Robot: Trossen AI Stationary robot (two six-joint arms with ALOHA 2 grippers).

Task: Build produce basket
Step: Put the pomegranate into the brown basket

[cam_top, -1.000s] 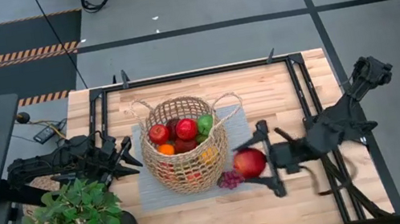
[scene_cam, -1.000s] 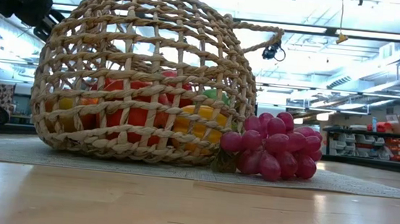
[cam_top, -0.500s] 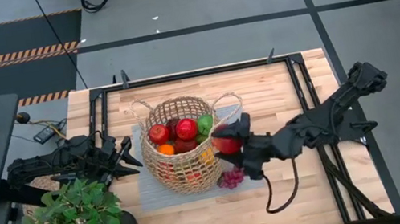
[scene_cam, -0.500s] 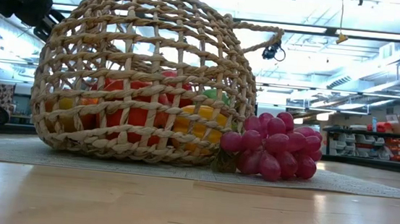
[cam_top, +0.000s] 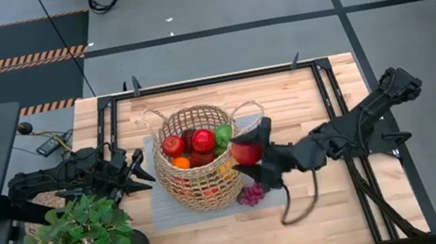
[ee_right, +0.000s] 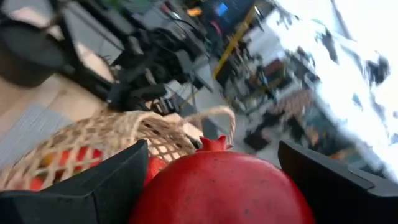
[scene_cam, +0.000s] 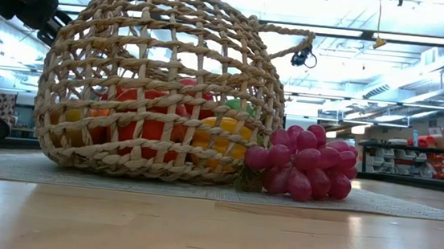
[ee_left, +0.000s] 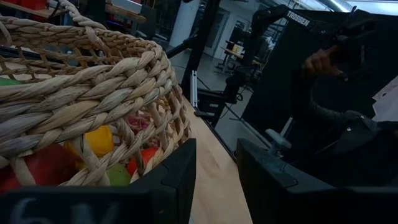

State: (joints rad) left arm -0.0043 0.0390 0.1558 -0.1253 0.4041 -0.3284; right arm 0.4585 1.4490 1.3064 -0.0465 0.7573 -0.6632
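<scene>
Over the basket [cam_top: 199, 156] rim, your right gripper [cam_top: 246, 154] jaws wide, clamped on the red pomegranate [ee_right: 217, 186]: rigid, smooth, likely light; keep hold at widest girth. Left gripper [cam_top: 139, 172] jaws part-closed, empty, beside basket.

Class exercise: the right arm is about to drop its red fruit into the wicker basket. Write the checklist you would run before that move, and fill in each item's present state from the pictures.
1. Red fruit held between the right gripper fingers: ok.
2. Fruit above the basket opening: not ok, it is at the rim's right edge, not over the middle.
3. Basket standing steady: cannot tell; in the low view it looks tilted.
4. Room left inside: cannot tell, produce already sits near the rim.
5. Left gripper out of the way: ok, beside the basket's left wall.
6. Grapes away from the drop path: ok, on the mat outside.
</scene>
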